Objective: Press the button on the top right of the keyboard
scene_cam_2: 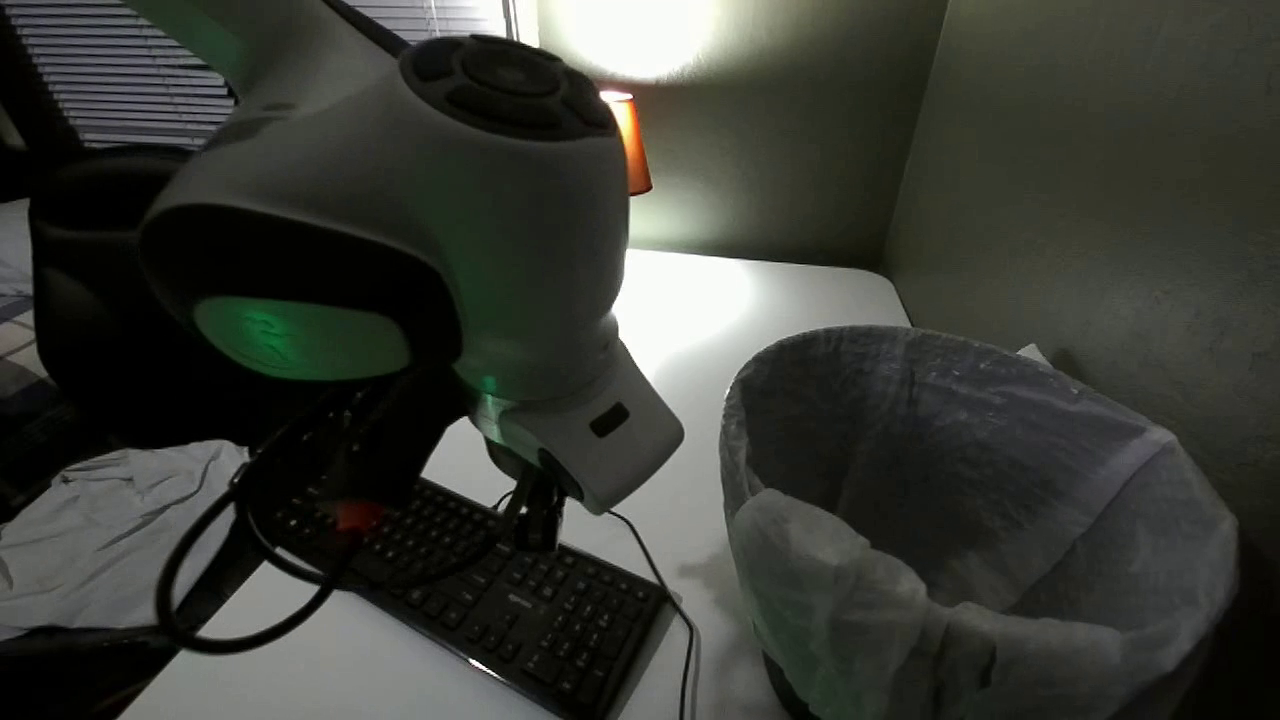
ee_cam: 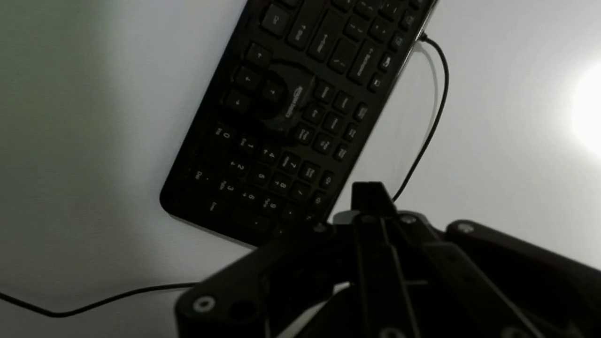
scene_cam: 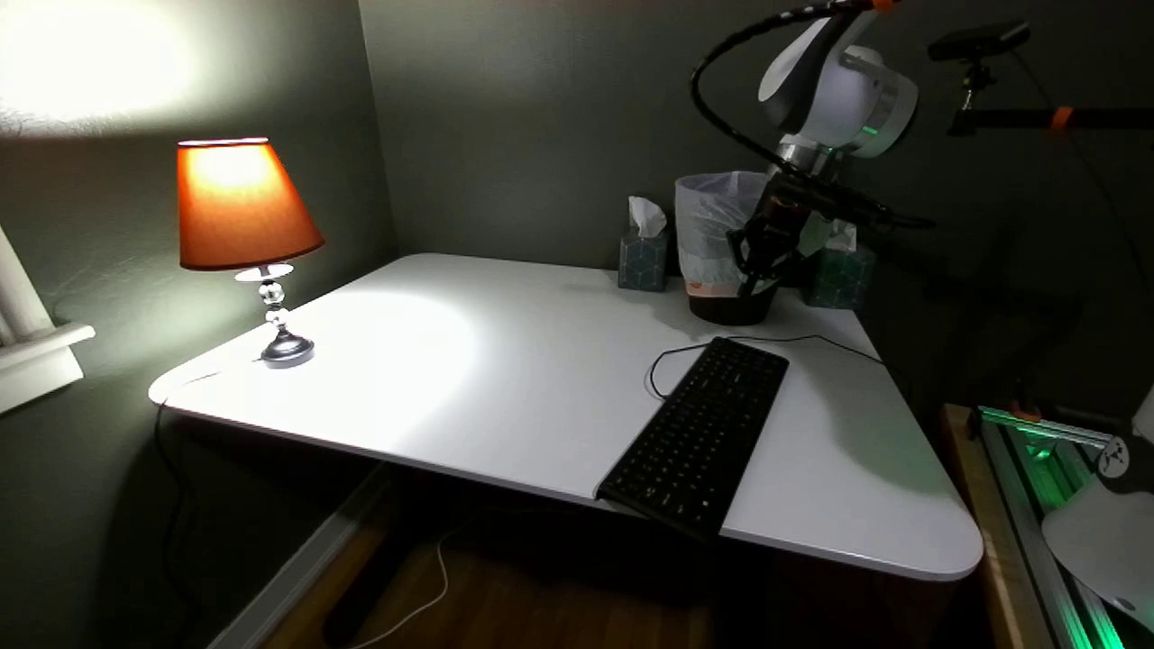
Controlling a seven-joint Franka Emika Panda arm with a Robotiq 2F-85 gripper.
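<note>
The keyboard (scene_cam: pixel 703 424) is long, slim and black and lies flat on the white table, one end past the table's edge. In an exterior view the arm partly covers the keyboard (scene_cam_2: pixel 560 620). In the wrist view the number-pad end of the keyboard (ee_cam: pixel 263 173) shows, with small keys along its cable-side edge. My gripper (ee_cam: pixel 371 190) is shut and empty, its joined tips appearing just outside that edge near the volume keys (ee_cam: pixel 318 200). The gripper's linkage hides the keyboard's corner there. In an exterior view the gripper (scene_cam: pixel 746 284) hangs above the table, apart from it.
A lined trash bin (scene_cam: pixel 708 225) stands behind the gripper and also shows large in an exterior view (scene_cam_2: pixel 830 590). Tissue boxes (scene_cam: pixel 642 261) (scene_cam: pixel 838 278) flank it. The keyboard's thin cable (ee_cam: pixel 443 84) curves over the table (scene_cam: pixel 541 361). A lit lamp (scene_cam: pixel 243 212) stands at the far side.
</note>
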